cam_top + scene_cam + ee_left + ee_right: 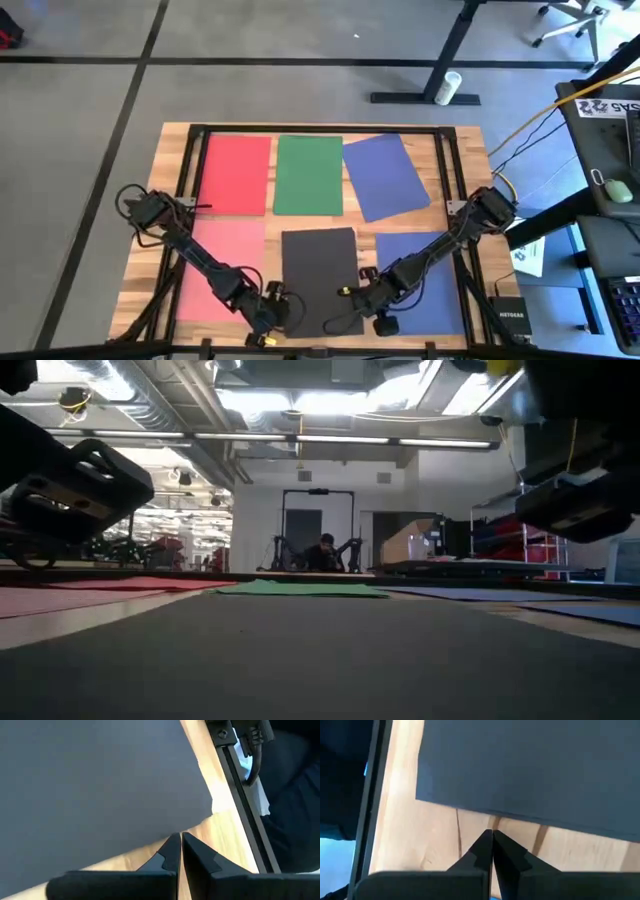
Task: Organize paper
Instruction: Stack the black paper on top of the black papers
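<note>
So the wooden table (465,200) has six coloured sheets on it, laid out in two rows of three. Far row, going from the left arm's side across: one red sheet (236,174), one green sheet (308,175), and one blue sheet (385,176) that sits a bit crooked compared to the others. Near row: one pink sheet (218,265), one dark grey sheet (318,270) in the middle, and a second blue sheet (432,285) on the right arm's side (so two blues, one each of the rest). None of them overlap as far as I can see.

Two arms, both stretched in low toward the dark grey sheet. The left arm runs from its base by the table's left side across the pink sheet, and the left gripper (180,851) sits just off the grey sheet's near corner, over bare wood, fingers pressed together with nothing between them. The right arm crosses the near blue sheet, and the right gripper (492,845) hovers at the grey sheet's right edge, also pinched closed on nothing, tips just short of the paper.
</note>
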`<state>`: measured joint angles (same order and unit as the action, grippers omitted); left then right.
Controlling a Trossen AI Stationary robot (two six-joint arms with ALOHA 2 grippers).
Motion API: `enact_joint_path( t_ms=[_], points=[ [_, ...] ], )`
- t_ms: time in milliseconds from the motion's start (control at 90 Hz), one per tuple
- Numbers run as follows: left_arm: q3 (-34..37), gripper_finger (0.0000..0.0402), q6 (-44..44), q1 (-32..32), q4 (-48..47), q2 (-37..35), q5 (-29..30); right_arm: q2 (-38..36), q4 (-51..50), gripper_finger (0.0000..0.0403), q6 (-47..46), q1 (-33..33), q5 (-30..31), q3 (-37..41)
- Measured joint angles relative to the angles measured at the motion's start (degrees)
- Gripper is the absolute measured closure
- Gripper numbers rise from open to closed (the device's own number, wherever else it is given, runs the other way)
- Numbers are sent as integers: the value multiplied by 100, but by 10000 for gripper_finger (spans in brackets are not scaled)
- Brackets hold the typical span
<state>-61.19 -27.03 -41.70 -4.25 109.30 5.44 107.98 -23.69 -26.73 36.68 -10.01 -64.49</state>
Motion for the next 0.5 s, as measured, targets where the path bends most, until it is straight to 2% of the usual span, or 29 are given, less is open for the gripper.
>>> enact_joint_path(
  t_ms=[267,389,500],
  points=[
    [-2,402,-125,-73,51,-11,-62,-4,883,403,-277,248,-908,0],
    [-2,402,-127,-46,54,-11,-60,-4,1283,403,-634,331,-785,0],
    [-2,402,-66,-14,54,-13,-60,-4,1353,403,-782,381,-346,0]
  ],
)
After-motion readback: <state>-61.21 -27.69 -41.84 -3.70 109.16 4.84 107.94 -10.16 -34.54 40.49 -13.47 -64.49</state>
